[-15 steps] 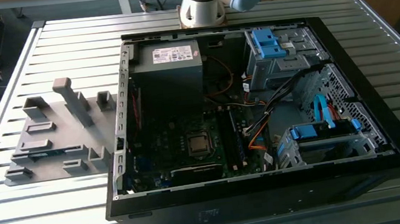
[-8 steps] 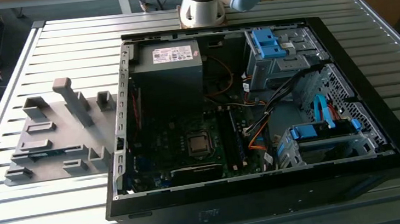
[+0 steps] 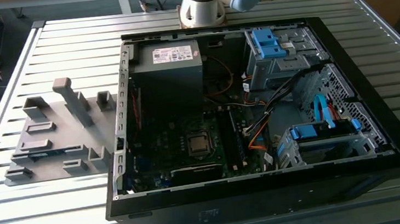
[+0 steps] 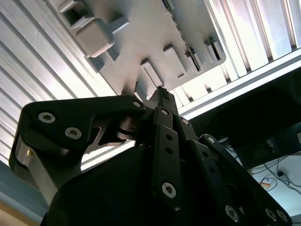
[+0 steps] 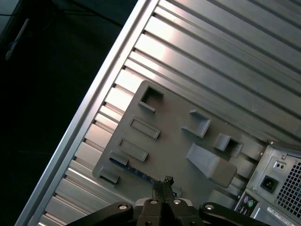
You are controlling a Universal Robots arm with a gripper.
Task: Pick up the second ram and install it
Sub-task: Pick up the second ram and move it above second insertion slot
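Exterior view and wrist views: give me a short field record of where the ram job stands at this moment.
gripper: shut, holding nothing, aimed at the grey fixture in both wrist views
second ram: standing on edge in the grey fixture, not yet picked up
grey fixture position: on the slatted table, at the exterior view's left of the computer case
computer case: on its side, open, board exposed

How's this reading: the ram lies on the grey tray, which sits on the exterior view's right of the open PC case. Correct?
Wrong side. The ram does lie on the grey tray, but the tray sits on the exterior view's left of the open PC case, as the exterior view shows.
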